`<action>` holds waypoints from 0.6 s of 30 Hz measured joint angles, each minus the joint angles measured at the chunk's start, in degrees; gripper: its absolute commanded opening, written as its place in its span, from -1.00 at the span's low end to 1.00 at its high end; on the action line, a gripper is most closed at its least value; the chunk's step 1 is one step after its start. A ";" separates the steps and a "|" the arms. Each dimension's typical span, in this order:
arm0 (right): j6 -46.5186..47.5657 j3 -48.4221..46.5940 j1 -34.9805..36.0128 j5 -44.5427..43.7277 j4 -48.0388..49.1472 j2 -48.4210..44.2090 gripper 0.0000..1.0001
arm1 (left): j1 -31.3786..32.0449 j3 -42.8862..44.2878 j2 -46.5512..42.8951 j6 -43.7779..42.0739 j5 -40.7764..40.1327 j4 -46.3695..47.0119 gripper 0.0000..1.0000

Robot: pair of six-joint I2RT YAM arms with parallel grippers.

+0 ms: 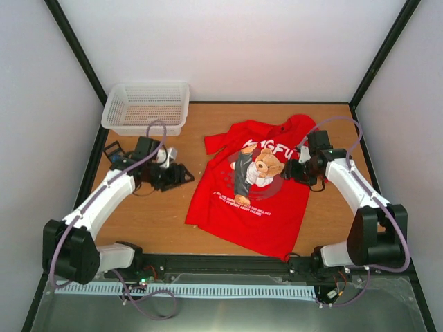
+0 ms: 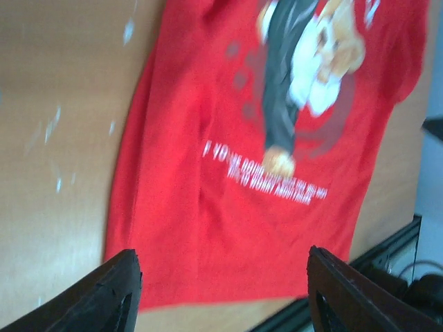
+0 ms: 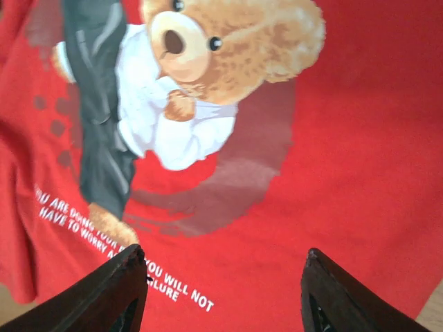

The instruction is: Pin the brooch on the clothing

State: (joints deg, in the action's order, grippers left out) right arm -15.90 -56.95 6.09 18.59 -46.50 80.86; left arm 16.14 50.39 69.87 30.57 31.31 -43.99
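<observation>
At table (image 1: pixel 166 214) centre, red shirt (image 1: pixel 256 207); left tool (image 1: pixel 183 176) off its edge, right tool (image 1: pixel 293 170) over it, both apart.

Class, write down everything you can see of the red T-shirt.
The T-shirt is bright red cloth, short-sleeved, printed with white lettering and a brown bear in white top and dark trousers. It lies front up, slightly rumpled and askew, on the wooden table. The open right gripper hangs over it.

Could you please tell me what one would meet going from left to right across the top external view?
Left arm's black shoulder block → white mesh basket → red T-shirt → right arm's black shoulder block.
</observation>
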 measured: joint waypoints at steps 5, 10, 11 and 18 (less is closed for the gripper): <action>1.95 -0.02 0.00 4.52 -0.02 -1.95 0.23 | 0.13 12.46 10.45 -2.54 -1.99 6.12 0.27; 2.71 -0.02 0.00 7.19 -0.55 -1.97 0.23 | 0.52 26.49 26.38 -6.45 -2.82 12.68 0.18; 2.80 -0.04 0.00 7.54 -0.76 -1.97 0.23 | 0.55 28.76 29.07 -6.86 -2.80 13.57 0.16; 3.23 -0.55 0.00 8.11 -2.29 -2.16 0.24 | 1.18 46.12 48.19 -7.98 -0.79 18.29 -0.02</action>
State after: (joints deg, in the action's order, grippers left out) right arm -12.67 -57.49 6.09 26.70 -48.80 78.70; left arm 17.32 96.51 118.06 22.59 30.52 -25.69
